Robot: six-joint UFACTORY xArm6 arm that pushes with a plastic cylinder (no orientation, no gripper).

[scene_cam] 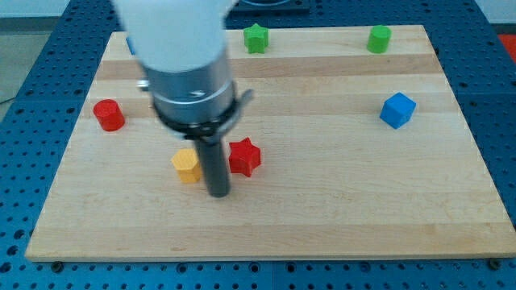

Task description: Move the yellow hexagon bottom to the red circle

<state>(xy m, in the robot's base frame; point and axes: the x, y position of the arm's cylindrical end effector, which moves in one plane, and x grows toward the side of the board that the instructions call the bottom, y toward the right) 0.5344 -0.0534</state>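
Observation:
The yellow hexagon (187, 165) lies on the wooden board (339, 201) left of centre. The red circle (108, 114), a short red cylinder, stands near the board's left edge, up and to the left of the hexagon. My tip (219, 194) rests on the board just right of and slightly below the yellow hexagon, close to it. A red star (244, 156) lies just right of the rod. The arm's body hides part of the board above the rod.
A green star (255, 38) sits at the top edge near the middle. A green cylinder (379, 38) sits at the top right. A blue cube (397, 109) lies at the right. A blue block (130, 44) peeks out behind the arm at top left.

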